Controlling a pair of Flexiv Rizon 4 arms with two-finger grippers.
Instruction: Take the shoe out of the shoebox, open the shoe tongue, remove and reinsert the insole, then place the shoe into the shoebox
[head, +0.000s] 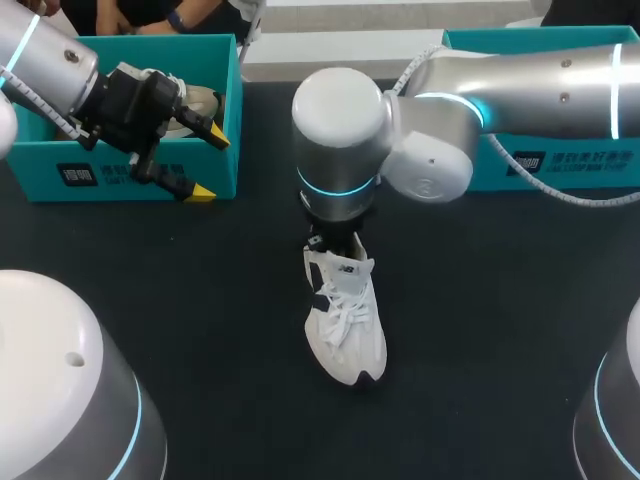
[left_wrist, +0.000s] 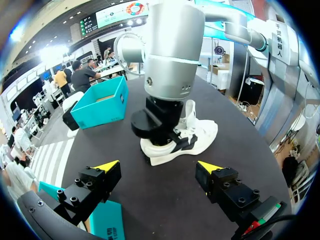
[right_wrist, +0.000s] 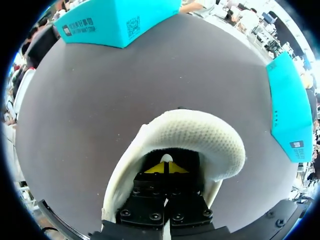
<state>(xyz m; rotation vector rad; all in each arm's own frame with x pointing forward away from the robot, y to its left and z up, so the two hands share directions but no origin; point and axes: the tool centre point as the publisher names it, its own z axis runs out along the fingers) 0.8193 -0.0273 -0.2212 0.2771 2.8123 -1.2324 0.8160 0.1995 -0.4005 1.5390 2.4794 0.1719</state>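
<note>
A white shoe (head: 345, 322) with dark trim stands upright on the black table (head: 200, 300), toe toward the front edge. My right gripper (right_wrist: 165, 168) is shut, its yellow tips pressed together deep inside the shoe's heel opening (right_wrist: 195, 132); whether they pinch anything is hidden. In the head view the right wrist (head: 340, 130) covers the heel. My left gripper (head: 208, 165) hangs open and empty at the front corner of the left teal shoebox (head: 120, 175). In the left wrist view its gripper (left_wrist: 159, 166) faces the shoe (left_wrist: 202, 136) from a distance.
A second teal box (head: 560, 165) stands at the back right, under my right arm. Something pale lies inside the left box (head: 200, 100). Both boxes also show beyond the shoe in the right wrist view, one (right_wrist: 115, 20) ahead, one (right_wrist: 290, 105) to the side.
</note>
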